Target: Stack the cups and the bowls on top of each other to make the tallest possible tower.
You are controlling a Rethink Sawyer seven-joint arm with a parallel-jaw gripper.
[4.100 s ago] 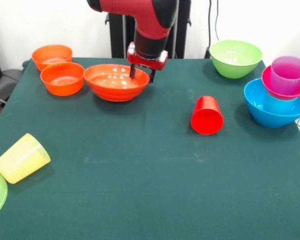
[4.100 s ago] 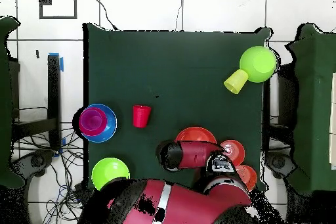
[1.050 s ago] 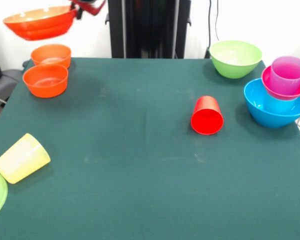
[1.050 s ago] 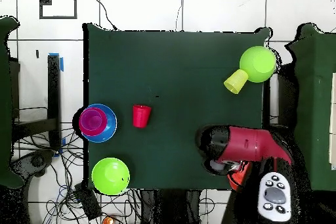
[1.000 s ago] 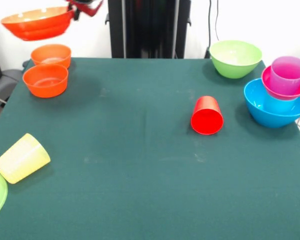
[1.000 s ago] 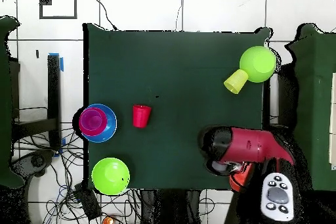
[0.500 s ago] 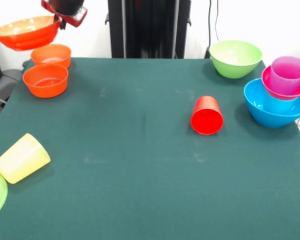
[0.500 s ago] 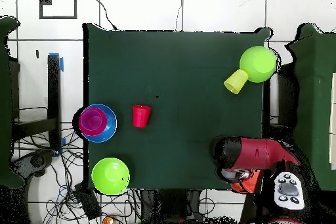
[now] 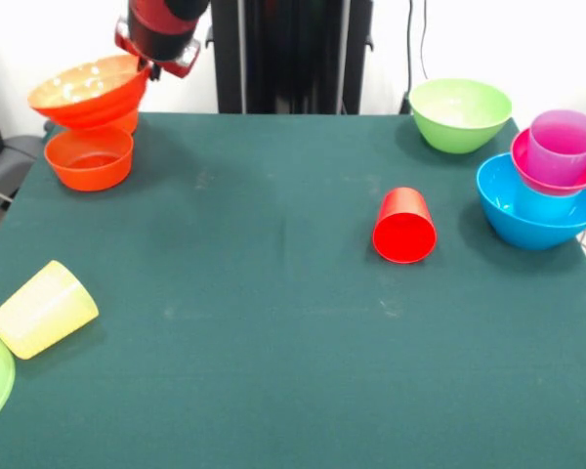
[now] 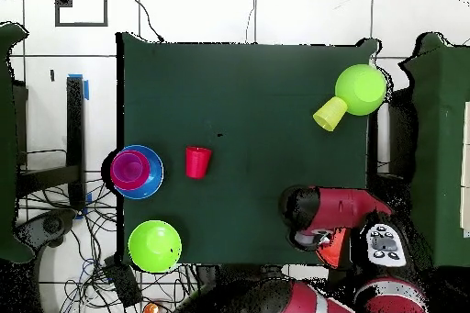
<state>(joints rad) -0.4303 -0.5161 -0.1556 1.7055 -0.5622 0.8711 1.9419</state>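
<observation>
Now wide orange bowl (image 9: 88, 93) lowered, tilted, onto far small orange bowl at the table (image 9: 273, 293) corner
Tool (image 9: 154, 66) clenched on its rim; half a second ago it hung higher, further out. Other small orange bowl (image 9: 89, 157) just beside; blue bowl (image 9: 537, 210) stack well apart, so two towers forming

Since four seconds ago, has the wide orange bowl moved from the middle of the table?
Yes. The wide orange bowl has left the cloth, gone toward the picture's left, and hangs tilted from the gripper above the far small orange bowl, behind the near small orange bowl.
</observation>
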